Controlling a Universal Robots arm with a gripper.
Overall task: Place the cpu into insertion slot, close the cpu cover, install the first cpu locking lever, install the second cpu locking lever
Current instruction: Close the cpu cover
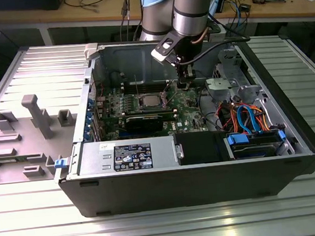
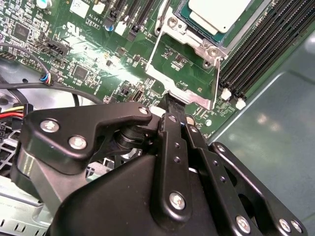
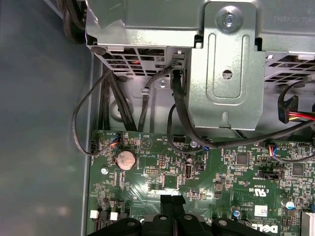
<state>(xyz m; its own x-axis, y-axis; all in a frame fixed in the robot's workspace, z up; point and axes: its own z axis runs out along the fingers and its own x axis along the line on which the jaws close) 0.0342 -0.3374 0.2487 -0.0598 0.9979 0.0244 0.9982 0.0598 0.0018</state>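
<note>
One cpu [image 2: 219,12] sits slotted; jaws touch raised cpu cover [image 2: 189,95].

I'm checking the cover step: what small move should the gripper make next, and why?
Probably swing the cpu cover down over the cpu. In the second wrist view the cpu already sits in the insertion slot, the cover stands tilted open, and the fingers touch its free edge.
</note>
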